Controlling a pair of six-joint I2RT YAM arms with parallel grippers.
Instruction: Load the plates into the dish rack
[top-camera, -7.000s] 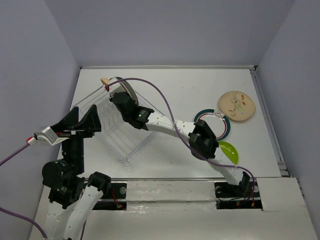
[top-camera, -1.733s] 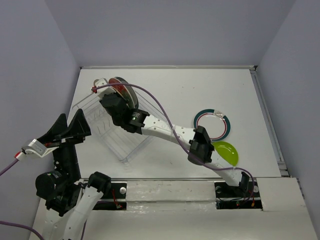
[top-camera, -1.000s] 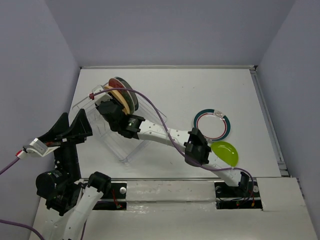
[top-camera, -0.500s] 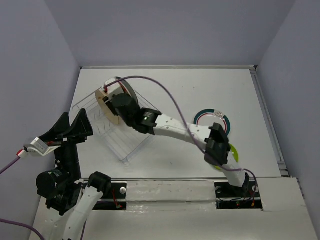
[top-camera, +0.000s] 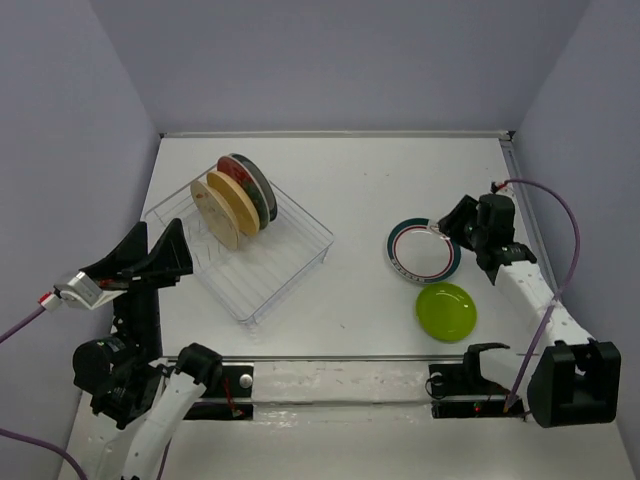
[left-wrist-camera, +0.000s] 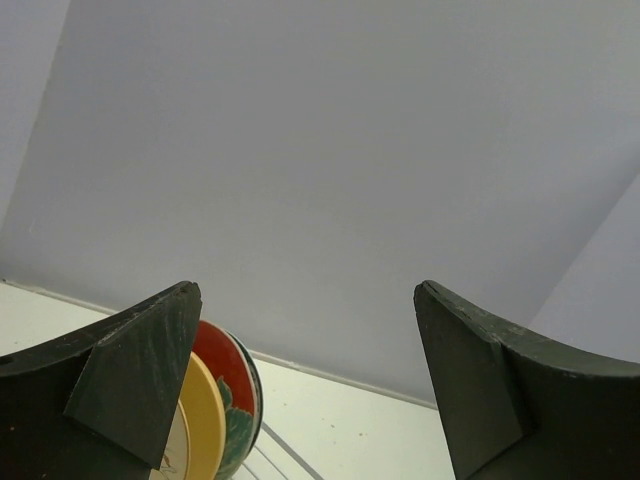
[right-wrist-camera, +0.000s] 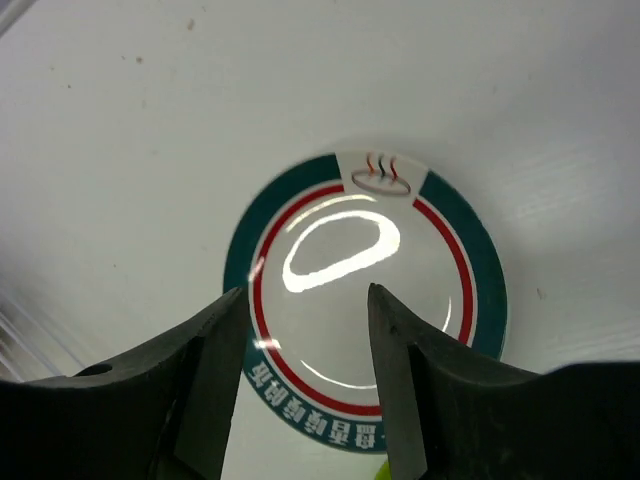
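The clear wire dish rack (top-camera: 275, 262) sits at the left. Upright in it stand a beige speckled plate (top-camera: 214, 212), an orange-yellow plate (top-camera: 238, 203) and a red plate with a teal flower (top-camera: 254, 188). A dark rim shows just behind the red one. A white plate with a dark teal rim (top-camera: 424, 250) lies flat on the table, with a lime green plate (top-camera: 446, 311) in front of it. My right gripper (top-camera: 453, 220) is open and empty, hovering over that white plate (right-wrist-camera: 365, 300). My left gripper (top-camera: 160, 240) is open and empty, raised at the rack's left side.
The left wrist view looks past its open gripper (left-wrist-camera: 305, 300) at the red plate (left-wrist-camera: 225, 385) and yellow plate (left-wrist-camera: 203, 420) against the grey back wall. Grey walls close the table on three sides. Bare white table (top-camera: 360, 180) lies between rack and flat plates.
My right arm let go of the beige plate, which now stands in the rack. It swung right across the table to hover over the teal-rimmed plate. The left arm barely moved.
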